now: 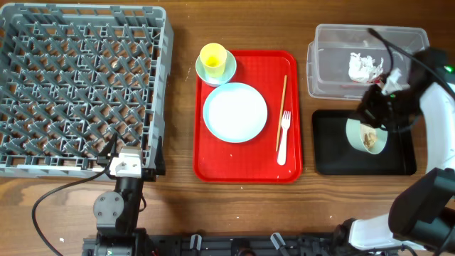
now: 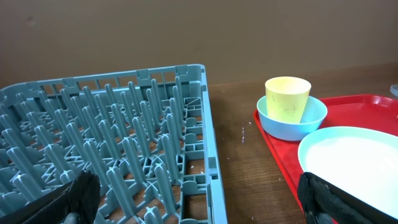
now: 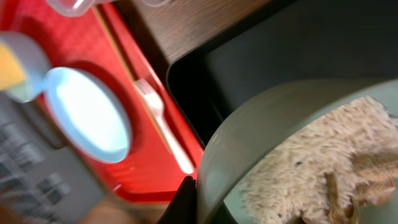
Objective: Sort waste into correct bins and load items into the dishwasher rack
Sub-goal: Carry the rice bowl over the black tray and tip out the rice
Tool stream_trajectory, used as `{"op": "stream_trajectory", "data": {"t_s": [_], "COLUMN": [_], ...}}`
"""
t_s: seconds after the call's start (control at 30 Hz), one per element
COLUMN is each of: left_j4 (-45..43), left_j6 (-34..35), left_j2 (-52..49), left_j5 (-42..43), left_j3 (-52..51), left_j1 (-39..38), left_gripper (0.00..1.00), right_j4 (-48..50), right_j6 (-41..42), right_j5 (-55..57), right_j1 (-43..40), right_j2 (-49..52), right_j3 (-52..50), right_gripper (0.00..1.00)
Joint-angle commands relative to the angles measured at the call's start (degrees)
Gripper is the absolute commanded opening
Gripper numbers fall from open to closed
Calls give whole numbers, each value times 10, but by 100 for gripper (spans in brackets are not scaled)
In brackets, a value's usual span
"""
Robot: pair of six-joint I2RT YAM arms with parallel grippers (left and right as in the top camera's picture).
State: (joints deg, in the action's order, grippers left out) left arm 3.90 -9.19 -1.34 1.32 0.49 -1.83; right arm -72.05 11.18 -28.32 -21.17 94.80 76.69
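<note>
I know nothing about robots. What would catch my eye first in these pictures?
Probably the bright red tray in the middle, carrying a pale plate, a yellow cup standing in a blue bowl, a fork and a chopstick. The big grey rack fills the left side. At the right, the right gripper holds a second bowl with rice scraps over the black tray.

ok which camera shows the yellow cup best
Left wrist: the yellow cup stands upright in a blue bowl, seen side on. Overhead shows only its rim from above; right wrist catches a blurred yellow sliver at its left edge.
</note>
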Motion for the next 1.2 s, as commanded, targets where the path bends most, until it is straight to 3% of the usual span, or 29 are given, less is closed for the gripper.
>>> {"op": "stream_trajectory", "data": {"t_s": [0.0,0.13,0.3,0.57,0.83,1.17], "left_j4": [4,4,4,4,4,4], "left_j6": [-9,-9,-9,-9,-9,-9], "left_j2": [-2,-2,-2,-2,-2,-2], "left_j5": [-8,-8,-8,-8,-8,-8], "left_j3": [-2,-2,-2,-2,-2,-2], "left_j1": [-2,-2,-2,-2,-2,-2], "left_gripper": [100,100,100,100,100,100], "right_j4": [30,37,32,133,126,127], "right_j6": [-63,-127,-127,-127,-152,-111], "right_j5": [-114,-240,-296,-378,-503,-515], "right_j1": [-59,-106,-144,-174,-176,-177], "right_j2": [-6,-6,-5,-2,26,26], "right_j3": [-34,-58,-77,-145,-191,-201], "right_gripper": [4,4,4,4,4,4]}}
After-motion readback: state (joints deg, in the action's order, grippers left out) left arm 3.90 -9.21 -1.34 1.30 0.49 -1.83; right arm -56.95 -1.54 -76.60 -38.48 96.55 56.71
